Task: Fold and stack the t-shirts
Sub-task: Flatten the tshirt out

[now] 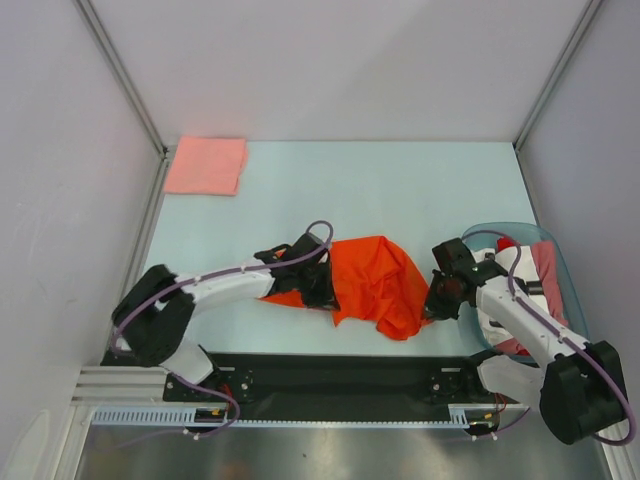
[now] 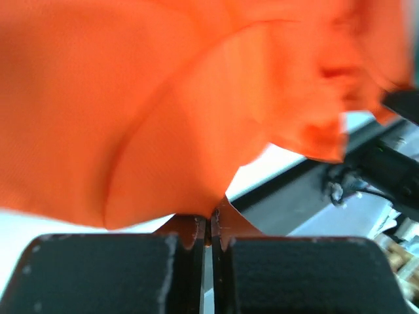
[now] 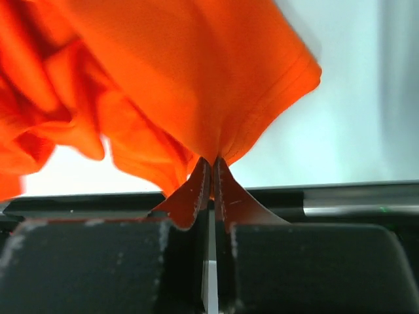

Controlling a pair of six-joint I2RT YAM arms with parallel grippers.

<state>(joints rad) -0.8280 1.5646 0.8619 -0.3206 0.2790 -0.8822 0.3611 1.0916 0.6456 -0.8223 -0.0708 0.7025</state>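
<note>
An orange t-shirt [image 1: 375,285] lies crumpled between my two grippers on the near middle of the table. My left gripper [image 1: 322,283] is shut on its near edge; in the left wrist view the cloth [image 2: 163,111] rises from the closed fingertips [image 2: 208,229]. My right gripper [image 1: 437,297] is shut on its right hem; in the right wrist view the hem [image 3: 216,98] is pinched at the tips [image 3: 211,167]. A folded pink t-shirt [image 1: 206,165] lies flat at the far left corner.
A clear blue basket [image 1: 570,290] at the right edge holds several more shirts, red and white [image 1: 535,265]. The black base rail [image 1: 340,380] runs along the near edge. White walls enclose the table on three sides.
</note>
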